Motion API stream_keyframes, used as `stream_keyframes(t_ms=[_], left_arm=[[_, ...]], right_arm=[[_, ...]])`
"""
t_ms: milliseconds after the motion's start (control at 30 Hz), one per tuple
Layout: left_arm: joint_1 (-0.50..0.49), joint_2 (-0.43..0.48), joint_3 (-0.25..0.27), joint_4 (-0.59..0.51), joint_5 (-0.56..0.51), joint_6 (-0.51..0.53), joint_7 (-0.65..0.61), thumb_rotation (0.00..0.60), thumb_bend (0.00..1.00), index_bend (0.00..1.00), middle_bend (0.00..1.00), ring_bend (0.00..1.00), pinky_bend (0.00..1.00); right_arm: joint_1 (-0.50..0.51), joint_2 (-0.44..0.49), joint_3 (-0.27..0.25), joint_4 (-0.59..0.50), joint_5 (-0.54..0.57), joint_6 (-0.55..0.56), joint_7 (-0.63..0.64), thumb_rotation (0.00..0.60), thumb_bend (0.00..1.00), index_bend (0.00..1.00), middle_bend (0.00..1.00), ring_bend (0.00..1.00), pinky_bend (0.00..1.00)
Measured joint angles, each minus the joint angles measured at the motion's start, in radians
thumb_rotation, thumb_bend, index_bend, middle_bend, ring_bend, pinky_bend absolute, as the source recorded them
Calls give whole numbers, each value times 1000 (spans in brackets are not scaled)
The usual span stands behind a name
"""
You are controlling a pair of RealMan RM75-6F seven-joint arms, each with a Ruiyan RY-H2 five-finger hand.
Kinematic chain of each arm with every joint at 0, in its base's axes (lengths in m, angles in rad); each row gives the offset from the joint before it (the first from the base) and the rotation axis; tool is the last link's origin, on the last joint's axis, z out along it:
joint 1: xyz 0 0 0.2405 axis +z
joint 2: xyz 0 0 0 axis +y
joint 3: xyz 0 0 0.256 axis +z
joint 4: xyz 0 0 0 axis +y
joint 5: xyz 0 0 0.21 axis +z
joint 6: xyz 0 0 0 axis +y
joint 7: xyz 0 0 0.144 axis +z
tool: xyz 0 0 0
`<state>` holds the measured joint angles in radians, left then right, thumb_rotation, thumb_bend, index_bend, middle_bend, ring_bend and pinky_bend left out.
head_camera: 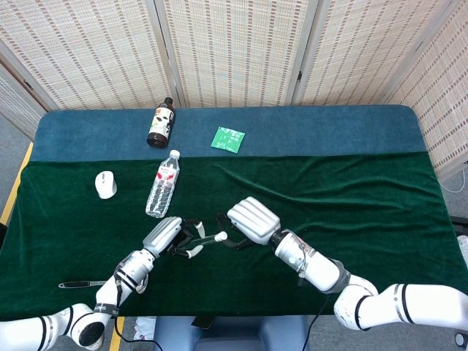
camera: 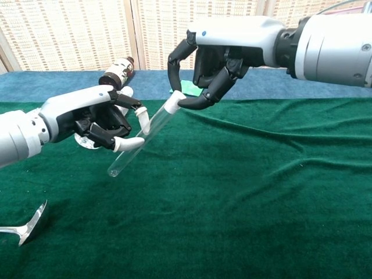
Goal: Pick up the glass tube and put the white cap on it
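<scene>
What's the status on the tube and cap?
Left hand grips glass tube, tilted, off the cloth. Right hand fingers press white cap at tube's upper end. Nothing in the way.

You see a clear, glossy glass tube with a matt white cap, smooth grey plastic shells on both hands, velvety green cloth, a shiny metal spoon and woven screens behind

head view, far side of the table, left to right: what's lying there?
Mouse → brown bottle → water bottle → green packet.
</scene>
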<state>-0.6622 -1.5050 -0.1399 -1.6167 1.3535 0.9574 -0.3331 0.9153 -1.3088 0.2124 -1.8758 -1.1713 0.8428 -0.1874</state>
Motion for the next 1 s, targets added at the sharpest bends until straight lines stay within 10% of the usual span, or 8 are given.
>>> stream_keyframes(t_ms=[133,300,567,1000], left_arm=[[1,-1,1,3,0,0,-1,600,515,694,967,915,836],[-1,-2,2,13,-7,-7,5,600,515,694,967,914,836],[1,-3,7,35,-13,-8,32,600,516,694,967,913,836],[-19,-40,11,159,-63,-18,257,600,515,694,966,911,836]], right_arm=[[4,-5,-3,4,9,1,-10,532,594,656,1000,1000,1000],[5,-6,-10,12,11,1,-13,530,593,376,1000,1000,1000],[1,-13,-20,23,26,5,-14,531,345,98,989,1000,1000],[-97,76,-33,1,-11,115,31,530,344,66,985,1000,1000]])
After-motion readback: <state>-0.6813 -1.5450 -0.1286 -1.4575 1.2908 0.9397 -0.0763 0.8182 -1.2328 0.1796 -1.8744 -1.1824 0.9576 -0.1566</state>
